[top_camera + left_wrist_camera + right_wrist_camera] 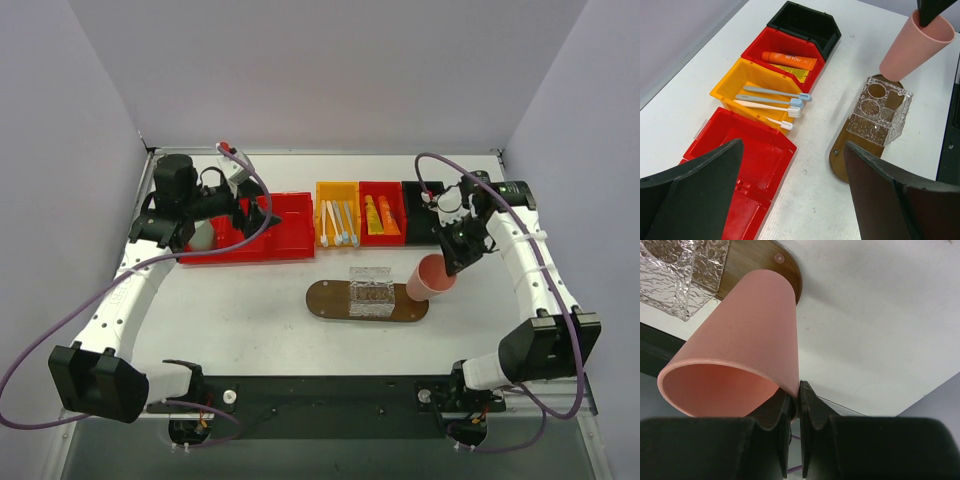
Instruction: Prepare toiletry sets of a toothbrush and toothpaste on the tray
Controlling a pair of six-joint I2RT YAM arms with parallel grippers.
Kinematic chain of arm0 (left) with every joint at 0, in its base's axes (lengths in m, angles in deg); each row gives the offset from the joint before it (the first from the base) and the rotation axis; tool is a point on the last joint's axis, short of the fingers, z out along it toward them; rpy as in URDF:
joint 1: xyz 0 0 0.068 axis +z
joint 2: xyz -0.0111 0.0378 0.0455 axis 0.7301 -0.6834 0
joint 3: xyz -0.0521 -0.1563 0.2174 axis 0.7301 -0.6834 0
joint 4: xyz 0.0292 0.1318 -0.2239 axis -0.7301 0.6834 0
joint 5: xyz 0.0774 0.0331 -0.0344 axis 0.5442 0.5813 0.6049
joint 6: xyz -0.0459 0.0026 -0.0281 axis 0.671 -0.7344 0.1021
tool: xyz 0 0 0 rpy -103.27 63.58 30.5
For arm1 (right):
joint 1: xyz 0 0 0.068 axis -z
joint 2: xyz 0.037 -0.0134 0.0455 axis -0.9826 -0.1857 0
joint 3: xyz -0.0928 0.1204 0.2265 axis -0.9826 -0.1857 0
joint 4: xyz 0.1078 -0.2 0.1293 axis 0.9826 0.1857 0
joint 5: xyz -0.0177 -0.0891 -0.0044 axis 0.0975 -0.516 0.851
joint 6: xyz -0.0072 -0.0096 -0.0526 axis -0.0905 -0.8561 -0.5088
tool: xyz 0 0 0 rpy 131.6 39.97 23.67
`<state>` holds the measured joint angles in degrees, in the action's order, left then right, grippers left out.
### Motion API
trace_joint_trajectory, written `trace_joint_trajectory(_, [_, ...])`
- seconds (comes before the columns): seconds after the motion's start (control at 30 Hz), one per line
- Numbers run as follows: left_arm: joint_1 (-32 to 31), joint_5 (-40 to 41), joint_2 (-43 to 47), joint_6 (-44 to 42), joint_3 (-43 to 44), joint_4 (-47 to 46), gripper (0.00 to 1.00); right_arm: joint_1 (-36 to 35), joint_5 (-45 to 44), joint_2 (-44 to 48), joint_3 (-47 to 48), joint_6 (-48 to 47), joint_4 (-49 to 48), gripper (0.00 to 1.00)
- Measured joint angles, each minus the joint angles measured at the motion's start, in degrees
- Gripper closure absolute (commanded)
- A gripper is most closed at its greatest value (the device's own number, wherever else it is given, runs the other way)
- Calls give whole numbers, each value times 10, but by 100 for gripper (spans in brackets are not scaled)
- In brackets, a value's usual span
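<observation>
Step in hand, as judged: seating a cup on the tray, with no toothbrush or toothpaste yet loaded.

Nearest, both arm bases sit at the near edge of the counter [250,330]. At mid-counter lies the oval wooden tray [325,298], with a clear textured holder [371,293] standing on its middle. At the tray's right end is a pink cup [430,278], tilted with its mouth up and to the right. The right jaws pinch its rim, one finger inside and one outside. The cup's base lies over the tray's end; whether it touches the wood cannot be told.

The right arm [520,250] bends in from the right, wrist pitched down over the cup.

Farther back runs a row of bins:
- a large red bin [290,225] at the left;
- a yellow bin [338,186] holding the toothbrushes [338,224];
- a small red bin [382,185] holding the toothpaste tubes [380,215];
- a black bin [418,225] at the right.

The left arm [120,290] reaches to the far left. The left jaws hover over the large red bin, spread wide and holding nothing.

The next move calls for righting the cup, lowering its base flat just beside the holder, and then parting the right jaws. The left arm is the nearer to the yellow bin, so it would probably fetch a toothbrush.
</observation>
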<state>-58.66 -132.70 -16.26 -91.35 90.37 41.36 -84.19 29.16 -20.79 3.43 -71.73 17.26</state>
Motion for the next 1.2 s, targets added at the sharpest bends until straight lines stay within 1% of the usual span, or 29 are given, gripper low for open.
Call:
trace_joint_trajectory(0.13, [0,5,0,-13,0,5,8,-9,-5,-36,6,-2,4,100])
trace_joint_trajectory(0.63, [0,14,-1,-44,0,21,8,-55,-22,-104,29,0,13,100])
trace_joint_trajectory(0.87, [0,19,-1,-56,0,22,8,-68,-26,-117,29,0,13,100])
trace_joint_trajectory(1.2, [0,19,0,-63,0,23,7,-70,-31,-133,29,0,12,100])
